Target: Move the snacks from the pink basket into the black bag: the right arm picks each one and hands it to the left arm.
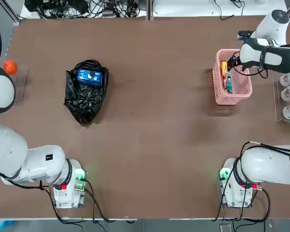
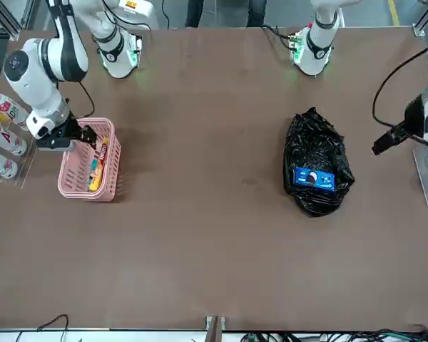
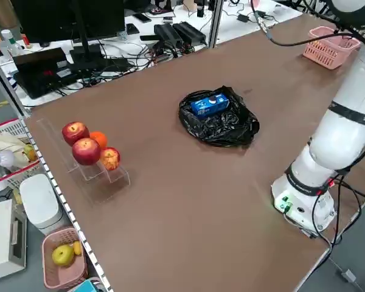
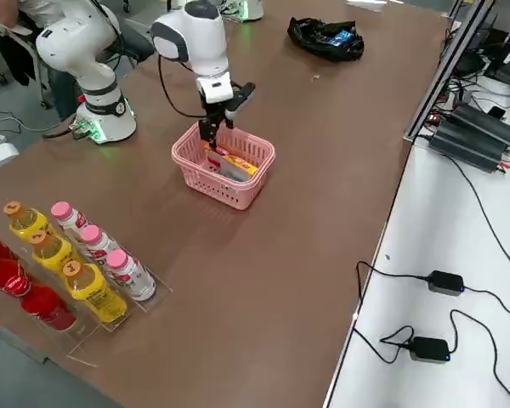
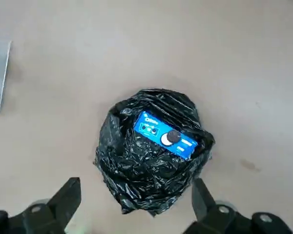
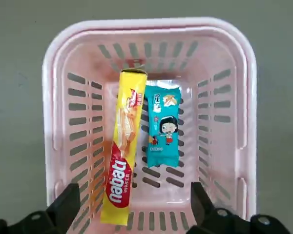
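The white right arm reaches over the small pink lattice-walled plastic basket (image 1: pixel 232 94) at the far right of the brown bench (image 1: pixel 154 125), its black right claw (image 4: pixel 223 110) pointing down just above the basket's rim, fingers spread wide and empty. In the basket lie a long yellow wafer packet with red lettering (image 6: pixel 123 150) and a slim teal packet (image 6: pixel 162 125) side by side. The white left arm hangs above the bench's left edge with its left claw (image 2: pixel 389 138) wide open and holding nothing, well apart from the glossy, wrinkled black plastic bag (image 1: pixel 84 99), where the blue packet with a white-dark logo (image 1: pixel 90 77) rests in the bag's open top.
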`<control>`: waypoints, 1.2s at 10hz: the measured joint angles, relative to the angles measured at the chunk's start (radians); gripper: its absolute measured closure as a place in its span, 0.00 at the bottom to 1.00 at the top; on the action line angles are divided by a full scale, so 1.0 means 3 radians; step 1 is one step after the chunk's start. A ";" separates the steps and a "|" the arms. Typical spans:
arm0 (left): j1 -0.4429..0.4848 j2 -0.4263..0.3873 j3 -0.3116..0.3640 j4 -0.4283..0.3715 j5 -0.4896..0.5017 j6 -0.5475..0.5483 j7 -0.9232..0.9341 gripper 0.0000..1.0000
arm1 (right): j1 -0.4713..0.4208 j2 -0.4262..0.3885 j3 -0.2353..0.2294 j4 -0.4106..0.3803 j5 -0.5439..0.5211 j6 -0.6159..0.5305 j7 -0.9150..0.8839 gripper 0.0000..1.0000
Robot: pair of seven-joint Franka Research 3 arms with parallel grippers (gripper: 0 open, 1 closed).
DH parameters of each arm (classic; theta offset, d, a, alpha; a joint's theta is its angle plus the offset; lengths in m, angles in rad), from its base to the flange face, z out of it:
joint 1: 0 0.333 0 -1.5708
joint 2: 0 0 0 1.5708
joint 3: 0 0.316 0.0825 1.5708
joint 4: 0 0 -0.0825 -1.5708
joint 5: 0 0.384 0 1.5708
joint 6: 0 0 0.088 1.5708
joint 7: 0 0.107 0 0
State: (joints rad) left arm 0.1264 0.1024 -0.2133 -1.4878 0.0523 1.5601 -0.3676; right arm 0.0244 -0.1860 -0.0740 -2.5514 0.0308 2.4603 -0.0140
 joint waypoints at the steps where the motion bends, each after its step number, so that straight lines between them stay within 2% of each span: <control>1: -0.0046 -0.0010 0.0008 0.0027 -0.0016 -0.0003 0.0300 0.00 | -0.0006 0.0035 0.0000 -0.0002 0.0121 0.0018 0.0001 0.00; 4: -0.0030 -0.0112 0.0008 0.0049 -0.0125 -0.0208 0.0874 0.00 | -0.0009 0.0232 0.0001 -0.0010 0.0231 0.0129 0.0025 0.00; 7: -0.0035 -0.0107 -0.0004 0.0047 -0.0126 -0.0233 0.0880 0.00 | -0.0042 0.0488 0.0001 -0.0015 0.0293 0.0330 0.0044 0.00; 12: -0.0001 -0.0103 0.0019 0.0043 -0.0126 -0.0247 0.0882 0.00 | -0.0051 0.0644 0.0009 -0.0015 0.0420 0.0418 0.0047 0.00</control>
State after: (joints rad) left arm 0.1260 0.0715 -0.2075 -1.4748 0.0145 1.4858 -0.1030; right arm 0.0090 0.0072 -0.0713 -2.5559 0.1567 2.5857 0.0000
